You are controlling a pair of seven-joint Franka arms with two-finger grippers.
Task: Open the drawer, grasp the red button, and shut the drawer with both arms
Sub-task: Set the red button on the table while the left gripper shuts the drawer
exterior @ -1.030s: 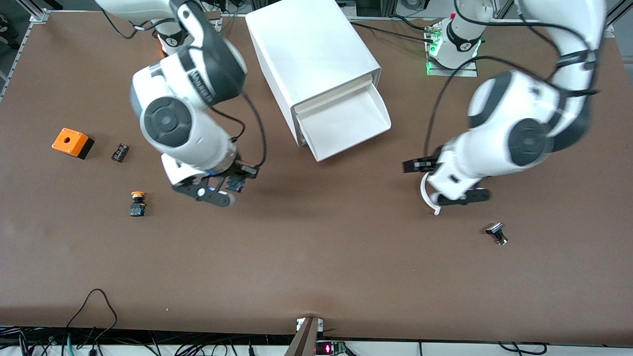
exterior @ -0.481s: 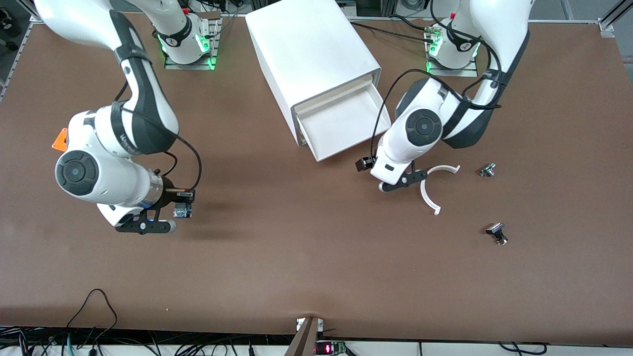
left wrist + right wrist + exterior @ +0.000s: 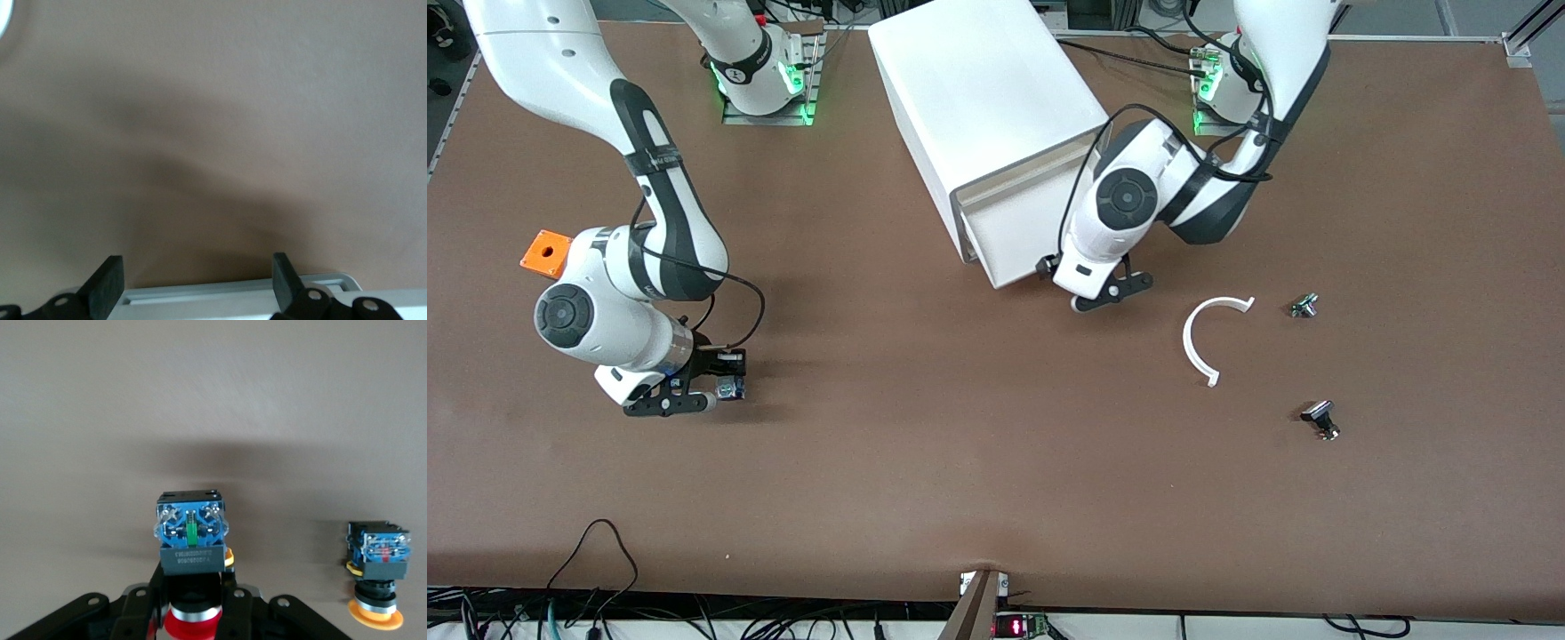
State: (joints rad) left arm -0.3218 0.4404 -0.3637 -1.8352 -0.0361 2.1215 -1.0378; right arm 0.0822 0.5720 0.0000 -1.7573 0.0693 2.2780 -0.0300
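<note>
- Holding: my right gripper [image 3: 694, 396] is clamped on the button [image 3: 191, 540], red cap toward my wrist, low over the table [image 3: 960, 462] at the right arm's end.
- Right arm: elbow bent, forearm lying low.
- Left gripper [image 3: 1089, 289]: fingers [image 3: 107, 285] spread apart, at the front edge of the open drawer [image 3: 1018, 236].
- Nearby: yellow-capped button [image 3: 377, 583] beside the held one.
</note>
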